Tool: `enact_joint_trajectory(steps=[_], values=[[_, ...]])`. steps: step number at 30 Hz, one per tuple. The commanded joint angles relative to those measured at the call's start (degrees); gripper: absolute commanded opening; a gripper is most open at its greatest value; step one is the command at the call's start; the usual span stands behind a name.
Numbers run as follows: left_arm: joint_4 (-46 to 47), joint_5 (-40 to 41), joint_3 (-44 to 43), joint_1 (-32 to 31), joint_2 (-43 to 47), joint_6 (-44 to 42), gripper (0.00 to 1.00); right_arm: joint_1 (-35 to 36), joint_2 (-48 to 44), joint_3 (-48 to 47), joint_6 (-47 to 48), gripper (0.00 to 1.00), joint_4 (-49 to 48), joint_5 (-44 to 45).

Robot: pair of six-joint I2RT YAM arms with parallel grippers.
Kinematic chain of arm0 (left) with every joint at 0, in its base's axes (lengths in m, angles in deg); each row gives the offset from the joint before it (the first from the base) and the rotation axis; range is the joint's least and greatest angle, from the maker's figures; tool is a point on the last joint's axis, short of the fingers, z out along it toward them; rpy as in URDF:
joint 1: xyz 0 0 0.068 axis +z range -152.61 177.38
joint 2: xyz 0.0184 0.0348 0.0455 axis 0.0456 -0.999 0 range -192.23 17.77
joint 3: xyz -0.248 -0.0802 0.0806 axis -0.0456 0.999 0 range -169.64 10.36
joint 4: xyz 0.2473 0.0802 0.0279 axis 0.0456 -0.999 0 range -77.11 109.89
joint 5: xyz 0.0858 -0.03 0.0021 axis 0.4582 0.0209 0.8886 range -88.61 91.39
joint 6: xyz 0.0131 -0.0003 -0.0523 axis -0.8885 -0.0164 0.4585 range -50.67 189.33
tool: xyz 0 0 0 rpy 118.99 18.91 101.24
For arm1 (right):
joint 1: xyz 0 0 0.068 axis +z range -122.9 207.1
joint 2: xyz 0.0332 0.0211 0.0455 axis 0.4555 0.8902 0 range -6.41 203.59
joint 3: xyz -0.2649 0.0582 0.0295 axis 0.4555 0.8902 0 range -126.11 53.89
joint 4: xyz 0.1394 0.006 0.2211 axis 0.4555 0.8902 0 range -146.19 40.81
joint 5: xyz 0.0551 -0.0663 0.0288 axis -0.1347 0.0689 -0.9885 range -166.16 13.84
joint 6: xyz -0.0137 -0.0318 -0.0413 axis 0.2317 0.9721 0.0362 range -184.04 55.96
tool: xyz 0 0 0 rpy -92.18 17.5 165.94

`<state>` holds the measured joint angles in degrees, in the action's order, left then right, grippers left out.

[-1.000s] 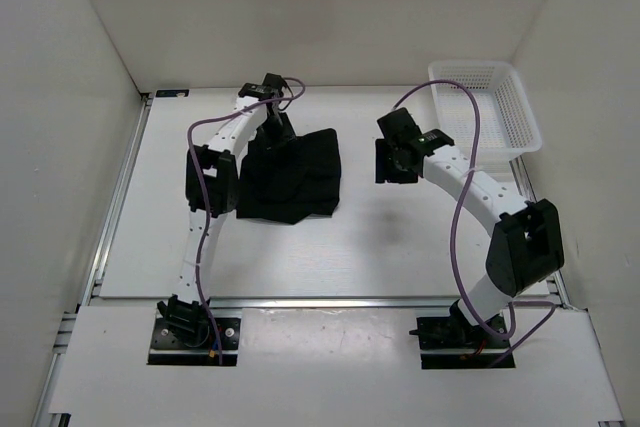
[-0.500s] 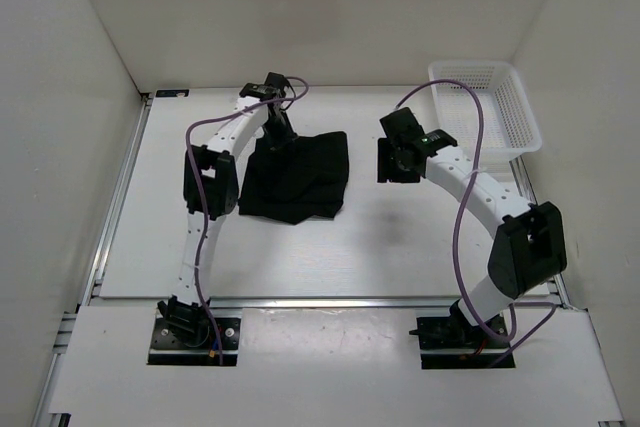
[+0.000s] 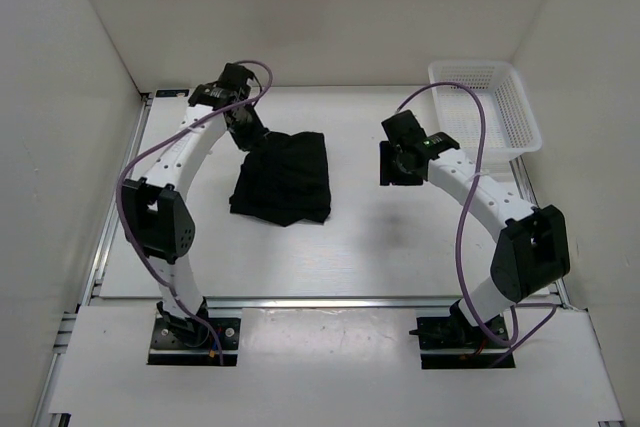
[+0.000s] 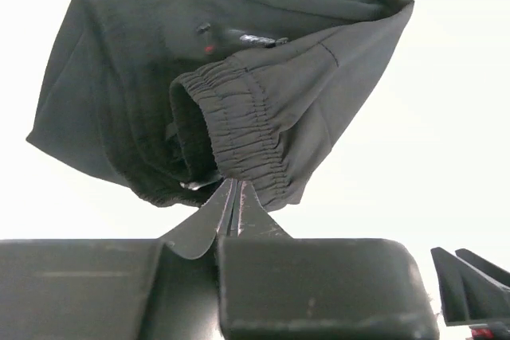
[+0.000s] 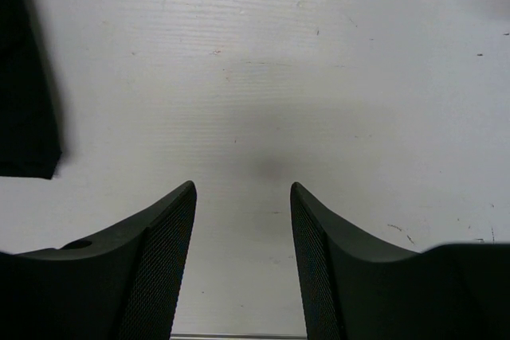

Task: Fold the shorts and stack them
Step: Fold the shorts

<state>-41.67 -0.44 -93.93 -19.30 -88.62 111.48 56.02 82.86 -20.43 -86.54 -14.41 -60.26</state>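
Observation:
The black shorts (image 3: 285, 179) lie bunched and partly folded on the white table, left of centre. My left gripper (image 3: 248, 137) is at their far left corner. In the left wrist view its fingers (image 4: 231, 185) are shut above the shorts (image 4: 239, 37), which lie spread out beyond the tips. My right gripper (image 3: 395, 162) hovers to the right of the shorts, apart from them. It is open (image 5: 243, 189) over bare table with nothing between its fingers. Only a dark edge of the shorts (image 5: 24, 101) shows at the left of the right wrist view.
A white mesh basket (image 3: 525, 127) stands at the back right corner, behind the right arm. Purple cables loop over both arms. White walls close in the table on the left, back and right.
My left gripper has shut and moved left and back, its elbow swinging out to the left. The shorts shifted slightly left with it. The right arm has barely moved.

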Motion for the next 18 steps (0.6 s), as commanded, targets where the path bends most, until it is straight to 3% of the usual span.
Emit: enact_joint_trajectory(steps=[1, 5, 6, 7, 8, 9, 12, 18], values=[[0.91, 3.23, 7.4, 0.87, 3.02, 3.1, 0.1, -0.19, -2.09, 1.28, 0.7, 0.56, -0.55, 0.62], [2.05, 4.9, 14.97, 1.48, 5.22, 5.92, 0.1, -0.19, -2.09, 1.81, 0.7, 0.56, -0.56, 0.62], [2.06, 5.42, 16.12, 2.0, 5.23, 5.93, 0.15, -0.19, -2.09, 1.81, 0.7, 0.56, -0.56, 0.62], [2.75, 5.43, 17.01, 2.53, 4.36, 5.93, 0.23, -0.19, -2.09, 1.81, 0.7, 0.56, -0.56, 0.62], [2.76, 5.43, 17.54, 3.76, 3.74, 5.93, 0.39, -0.19, -2.09, 1.81, 0.7, 0.56, -0.56, 0.62], [2.76, 5.43, 18.24, 4.29, 3.04, 5.93, 0.45, -0.19, -2.09, 2.34, 0.7, 0.56, -0.56, 0.62], [3.29, 5.43, 19.47, 5.0, 3.2, 5.93, 0.85, -0.19, -2.61, 2.34, 1.23, 0.56, -0.56, 0.62], [5.31, 4.82, 18.08, 6.05, 1.98, 2.07, 0.87, 0.34, -2.61, 2.34, 1.23, 0.56, -0.56, 0.62]])
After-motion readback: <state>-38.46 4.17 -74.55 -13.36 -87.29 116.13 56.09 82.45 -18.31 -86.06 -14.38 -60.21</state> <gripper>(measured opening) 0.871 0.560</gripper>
